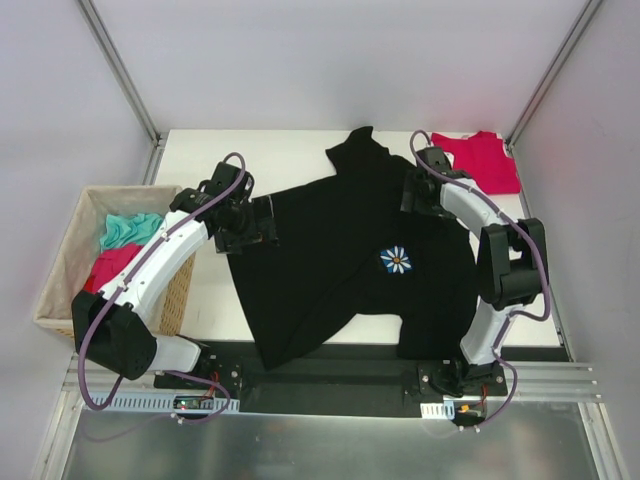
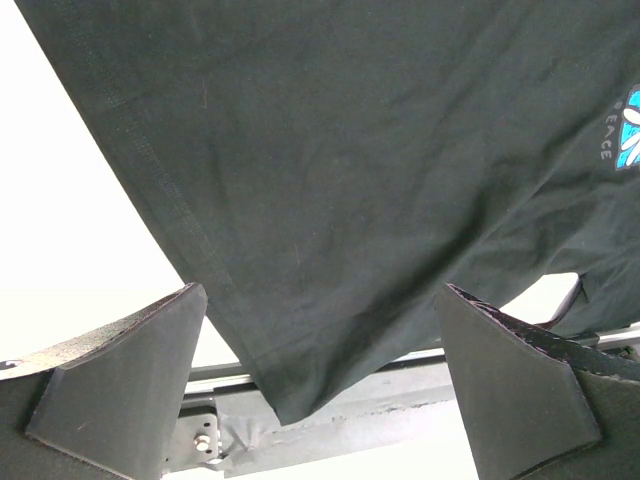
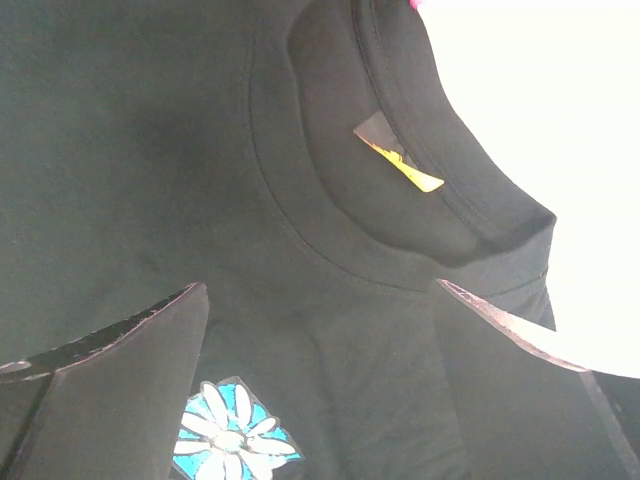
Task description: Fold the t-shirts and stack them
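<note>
Where the large black cotton t-shirt (image 1: pixel 340 250) runs over the near edge of the white worktop (image 1: pixel 270 150), its hem merges with the dark base plate and its outline is hard to follow. It lies spread at an angle across the middle of the worktop, collar toward the right and the pale blue-and-white flower emblem (image 1: pixel 397 261) facing up. In the left wrist view the emblem (image 2: pixel 630 130) is cut off by the frame, and the lettering beside it reads only in part. The plain crimson-red t-shirt (image 1: pixel 485 160) lies flat at the far right corner, its left edge hidden behind the right arm (image 1: pixel 470 210).

The woven tan basket (image 1: pixel 60 270) stands left of the worktop and holds a crumpled teal cloth (image 1: pixel 130 230) above a pink-red one (image 1: pixel 112 265). The left arm (image 1: pixel 160 265) crosses its right wall.

The left arm reaches to the black shirt's left edge, the left jaws wide apart and holding nothing. The right arm is bent back at the elbow, and the right jaws are also wide apart over the collar with its yellow neck label (image 3: pixel 400 160). Neither touches the cloth
</note>
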Robot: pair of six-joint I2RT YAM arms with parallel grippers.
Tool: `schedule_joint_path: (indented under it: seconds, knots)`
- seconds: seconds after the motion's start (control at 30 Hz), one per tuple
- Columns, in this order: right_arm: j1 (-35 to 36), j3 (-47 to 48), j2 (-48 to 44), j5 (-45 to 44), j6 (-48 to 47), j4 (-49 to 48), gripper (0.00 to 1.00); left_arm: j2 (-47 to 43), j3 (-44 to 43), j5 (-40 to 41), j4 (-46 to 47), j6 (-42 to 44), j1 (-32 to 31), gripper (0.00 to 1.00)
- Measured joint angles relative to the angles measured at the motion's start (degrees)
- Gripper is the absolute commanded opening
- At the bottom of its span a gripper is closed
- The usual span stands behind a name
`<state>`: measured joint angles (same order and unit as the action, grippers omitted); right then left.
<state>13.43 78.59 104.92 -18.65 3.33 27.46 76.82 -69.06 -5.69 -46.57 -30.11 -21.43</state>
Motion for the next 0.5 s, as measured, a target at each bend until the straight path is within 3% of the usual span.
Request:
schedule_joint_path:
  seconds: [0.5]
  knots:
    - [-0.37,4.66,7.23,-0.44,-3.19,4.9,0.96,2.27,-0.92,0.37,-0.24,0.26,0.0,0.99]
